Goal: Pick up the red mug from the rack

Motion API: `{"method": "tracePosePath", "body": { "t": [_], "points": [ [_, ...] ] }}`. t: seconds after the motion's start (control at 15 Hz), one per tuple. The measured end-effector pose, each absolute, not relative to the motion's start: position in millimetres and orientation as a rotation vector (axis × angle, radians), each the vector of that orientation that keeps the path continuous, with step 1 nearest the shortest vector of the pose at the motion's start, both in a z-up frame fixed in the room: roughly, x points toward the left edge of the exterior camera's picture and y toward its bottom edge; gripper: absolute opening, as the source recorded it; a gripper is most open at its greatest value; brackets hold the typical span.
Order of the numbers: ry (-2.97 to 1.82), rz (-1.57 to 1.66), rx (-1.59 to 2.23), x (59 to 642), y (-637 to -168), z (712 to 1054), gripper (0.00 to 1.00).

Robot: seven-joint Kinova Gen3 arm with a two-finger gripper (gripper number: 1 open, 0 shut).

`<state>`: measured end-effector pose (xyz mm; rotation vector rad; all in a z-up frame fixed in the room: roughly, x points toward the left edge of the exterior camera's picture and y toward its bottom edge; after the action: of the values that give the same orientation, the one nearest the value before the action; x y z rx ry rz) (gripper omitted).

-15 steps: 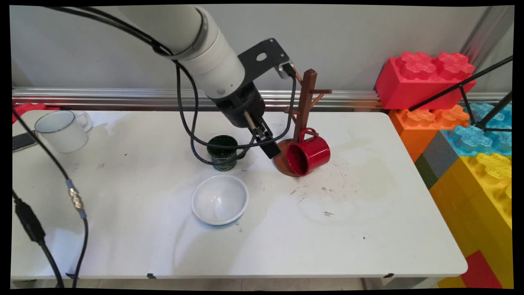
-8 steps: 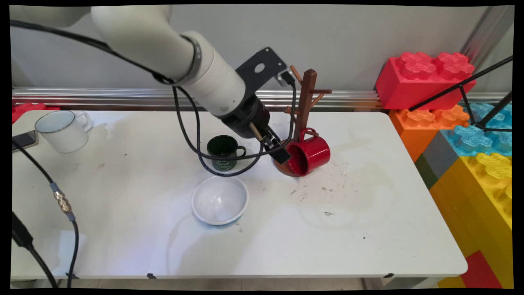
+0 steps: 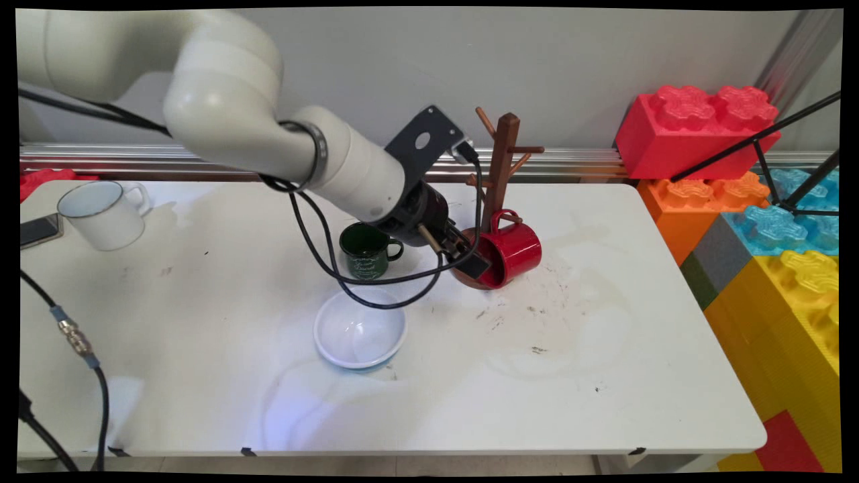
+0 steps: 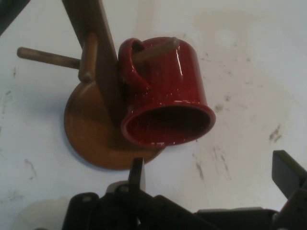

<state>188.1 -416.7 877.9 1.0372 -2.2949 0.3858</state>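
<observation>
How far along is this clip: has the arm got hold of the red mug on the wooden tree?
Not gripped. The red mug hangs by its handle on a peg of the mug tree. The open gripper has come down to its mouth, fingers apart and clear of the rim. Closing and lifting remain. Green mug, bowl and white mug sit untouched.

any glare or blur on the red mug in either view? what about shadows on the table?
Hand view: the red mug is fairly sharp, with thin bright streaks down its side and along its rim; the gripper at the bottom edge is dark. Main view: mug crisp, only a faint sheen; soft shadows lie on the table beside the bowl and white mug.
</observation>
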Motion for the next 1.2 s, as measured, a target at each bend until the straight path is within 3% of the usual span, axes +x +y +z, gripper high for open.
{"method": "tracePosePath", "body": {
  "t": [0.6,1.2],
  "points": [
    [-2.157,0.317,1.117,176,-420,839,1.00],
    [-2.083,0.245,1.129,172,-424,820,1.00]
  ]
}}
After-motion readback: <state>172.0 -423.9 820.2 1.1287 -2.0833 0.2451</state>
